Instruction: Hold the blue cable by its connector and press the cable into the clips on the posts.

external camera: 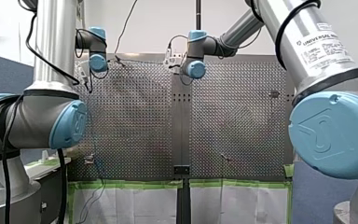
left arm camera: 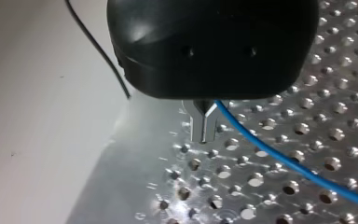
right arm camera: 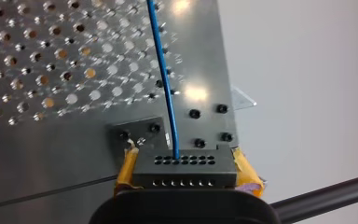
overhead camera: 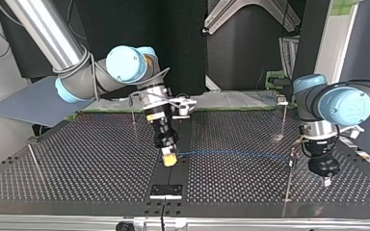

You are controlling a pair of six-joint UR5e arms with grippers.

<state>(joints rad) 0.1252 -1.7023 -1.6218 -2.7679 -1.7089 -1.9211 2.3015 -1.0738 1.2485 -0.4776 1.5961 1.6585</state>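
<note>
thin blue cable point(right arm camera: 165, 84) out of boxy grey connector point(right arm camera: 184, 170)

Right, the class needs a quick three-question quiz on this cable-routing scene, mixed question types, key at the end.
1. True or false: the thin blue cable lies coiled in a heap.
2. What does my right tool grip? A a screwdriver; B the grey block connector; C nothing.
3. Fill in: my right tool's pads are ___.
Key: 1 false, the cable runs out straight; 2 B; 3 yellow.
</note>
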